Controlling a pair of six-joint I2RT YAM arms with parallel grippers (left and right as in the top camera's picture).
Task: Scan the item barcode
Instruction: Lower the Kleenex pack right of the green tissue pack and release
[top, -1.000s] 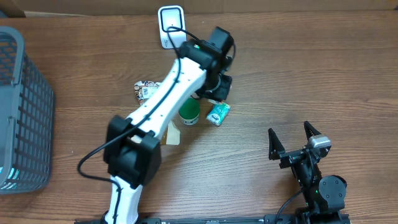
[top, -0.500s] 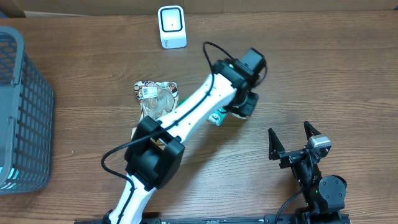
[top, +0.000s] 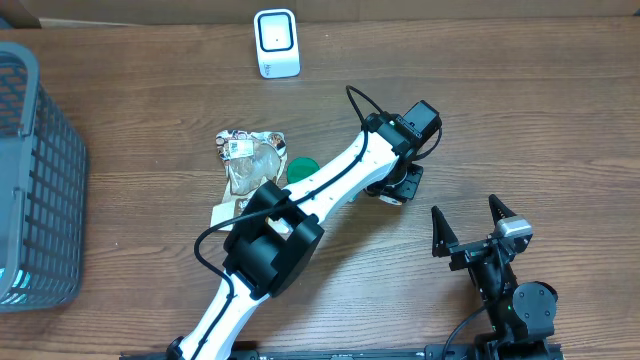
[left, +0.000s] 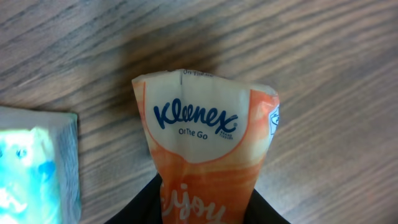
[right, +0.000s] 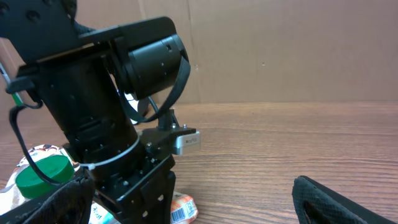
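Right of the table's (top: 540, 100) middle, the left tool (top: 402, 190) pinches one orange Kleenex pack (left: 208, 143), well apart from the one scanner (top: 277, 42). One blue-white packet (left: 34, 168) lies just beside the pack. One foil pouch (top: 250, 160), one green cap (top: 303, 168) and one basket (top: 35, 180) sit to the left. The right tool (top: 466, 210) stands spread.

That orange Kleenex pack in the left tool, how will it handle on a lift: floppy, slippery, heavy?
The Kleenex pack is probably soft: it narrows where the left tool pinches it. Its film wrapper looks slick, so it may slip. Being pocket tissues, it is likely light, and its flat shape should not roll.
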